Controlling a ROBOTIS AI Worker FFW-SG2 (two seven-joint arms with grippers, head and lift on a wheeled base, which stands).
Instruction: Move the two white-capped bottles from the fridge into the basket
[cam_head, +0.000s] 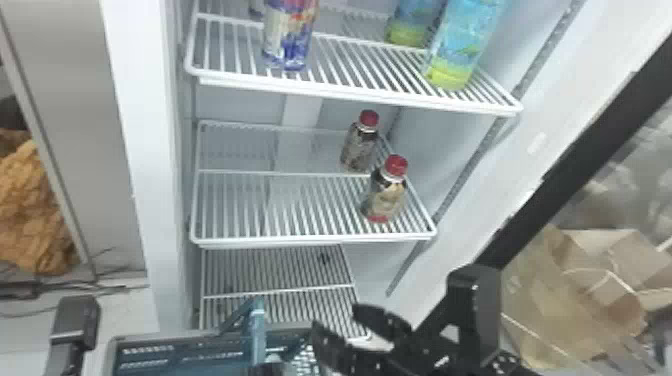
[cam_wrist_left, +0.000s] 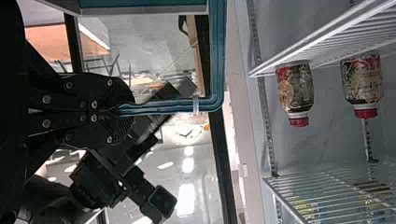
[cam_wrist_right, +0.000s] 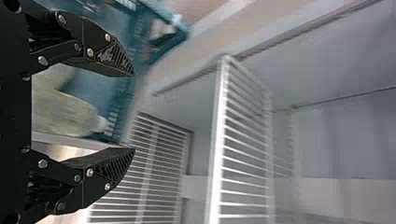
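My left arm's black part, nearest the left gripper (cam_head: 75, 322), stands at the lower left of the head view. In the left wrist view the left gripper (cam_wrist_left: 125, 110) is shut on the blue handle (cam_wrist_left: 217, 60) of the basket. The blue basket (cam_head: 215, 336) is low in front of the fridge. My right gripper (cam_head: 336, 317) is beside the basket's right end with its fingers apart. In its wrist view the right gripper (cam_wrist_right: 134, 112) holds nothing between its tips; a pale, white-capped bottle (cam_wrist_right: 65, 114) lies in the basket (cam_wrist_right: 100, 86) behind them, and a second pale shape beside it is partly hidden.
Two red-capped bottles (cam_head: 385, 192) stand on the right of the middle shelf (cam_head: 300, 240). The upper shelf (cam_head: 350, 95) bears a blue-and-white container (cam_head: 289, 37) and blue-green bottles (cam_head: 462, 45). The fridge's right frame and black-edged door (cam_head: 575, 145) slant beside my right arm.
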